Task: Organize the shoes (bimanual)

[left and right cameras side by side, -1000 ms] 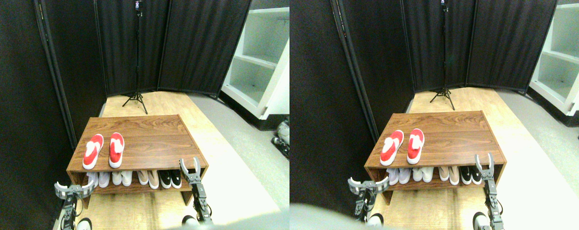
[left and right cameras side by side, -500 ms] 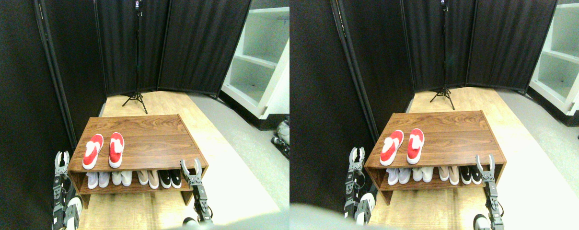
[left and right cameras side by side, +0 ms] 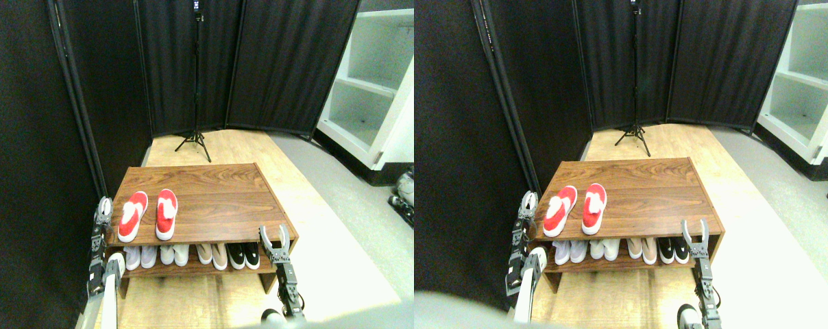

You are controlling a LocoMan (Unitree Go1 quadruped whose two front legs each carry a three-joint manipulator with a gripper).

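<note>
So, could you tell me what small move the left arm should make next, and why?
Probably ease the left gripper rightward onto the near red shoe. It sits at the rack's left edge, level with that shoe and just beside it, touching nothing yet, while the right gripper waits at the front right corner, far from both red shoes.

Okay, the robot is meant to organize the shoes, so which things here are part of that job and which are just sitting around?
Part of the job:
- red shoes, side by side on top of the wooden rack
- left gripper, raised at the rack's left edge
- right gripper, at its front right corner

Just there:
- white, beige and black pairs on the lower shelf
- tripod
- white shelving unit
- black screens
</note>
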